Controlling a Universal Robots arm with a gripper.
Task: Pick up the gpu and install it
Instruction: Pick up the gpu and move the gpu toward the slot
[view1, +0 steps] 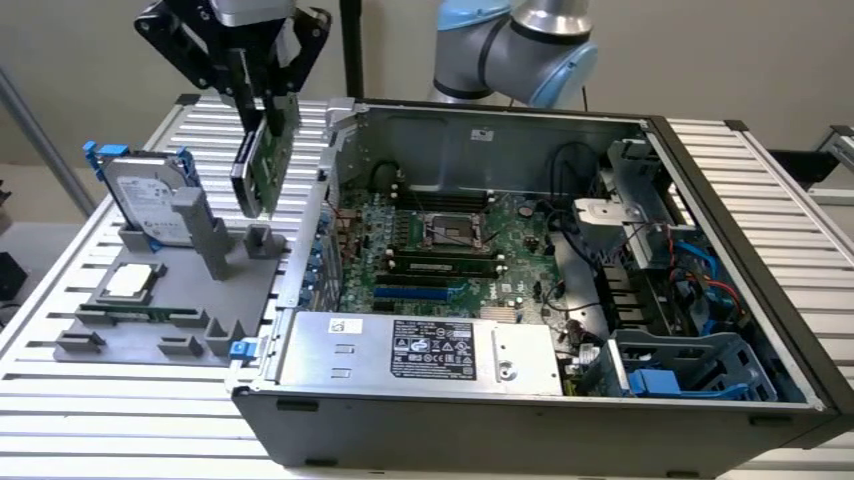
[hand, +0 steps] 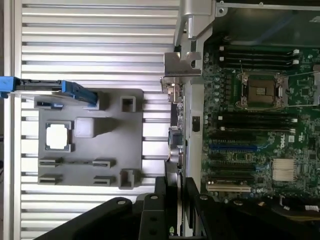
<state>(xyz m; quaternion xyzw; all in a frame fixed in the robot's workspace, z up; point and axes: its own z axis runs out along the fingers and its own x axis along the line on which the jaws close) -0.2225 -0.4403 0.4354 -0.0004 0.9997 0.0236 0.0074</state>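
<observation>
— Where is the gpu (view1: 258, 170) held?
— It is clenched, hanging upright, in the jaws of the gripper (view1: 262, 98), above the grey holder (view1: 160, 325), just outside the open case (view1: 507, 135).
— What could be spoiled?
— The case's near wall could be struck, and the card knocked askew in the jaws.

- A green board face with a dark edge is shown on the gpu (view1: 267, 165), at the upper left of the exterior view.
- The gripper (view1: 260, 100) is finished in black.
- Silver with blue rails is seen on the hard drive (view1: 144, 200).
- The tray (view1: 187, 295) is moulded in plain grey, and a silver chip (view1: 130, 281) is set in it.
- The motherboard (view1: 454, 235) is coloured green, with one blue slot (view1: 420, 293).
- The table (view1: 107, 410) is patterned in pale silver ribs.
- The arm (view1: 514, 45) is coloured light blue and silver.
</observation>
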